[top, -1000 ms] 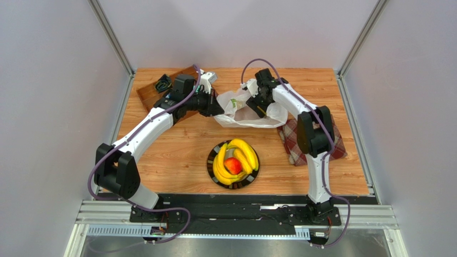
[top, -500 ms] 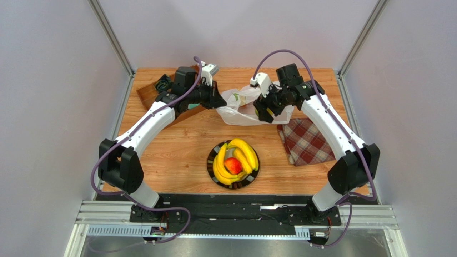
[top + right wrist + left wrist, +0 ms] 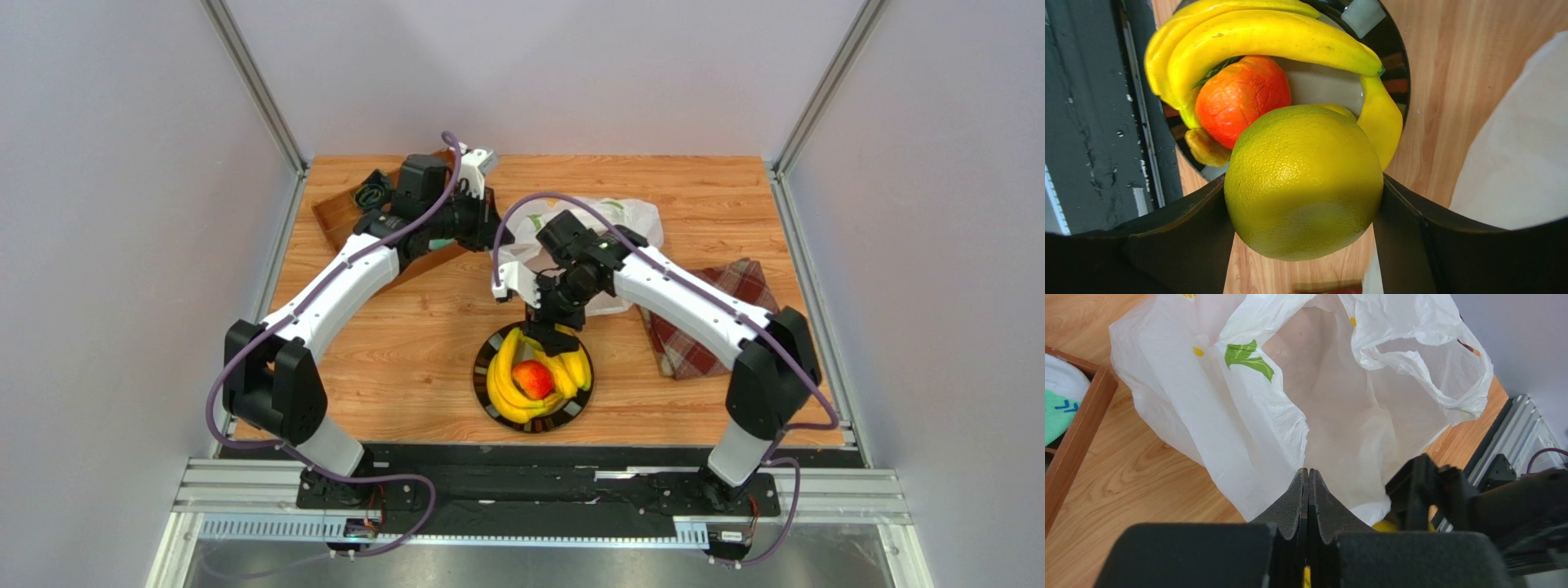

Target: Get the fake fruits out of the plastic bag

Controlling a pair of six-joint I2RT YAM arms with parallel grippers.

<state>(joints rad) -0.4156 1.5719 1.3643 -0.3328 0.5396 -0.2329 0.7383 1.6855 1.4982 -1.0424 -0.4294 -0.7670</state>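
Observation:
The white plastic bag lies at the back middle of the table, its mouth wide open in the left wrist view. My left gripper is shut on the bag's edge. My right gripper is shut on a green round fruit and holds it above the far rim of the dark plate. On the plate lie yellow bananas and a red fruit. No fruit shows inside the bag.
A red plaid cloth lies right of the plate under my right arm. A brown wooden tray with dark items stands at the back left; it also shows in the left wrist view. Grey walls enclose the table.
My right gripper has come out of the bag with the green fruit and moved toward the near side, over the plate. The bag has sprung wider open. My left gripper still holds the bag.

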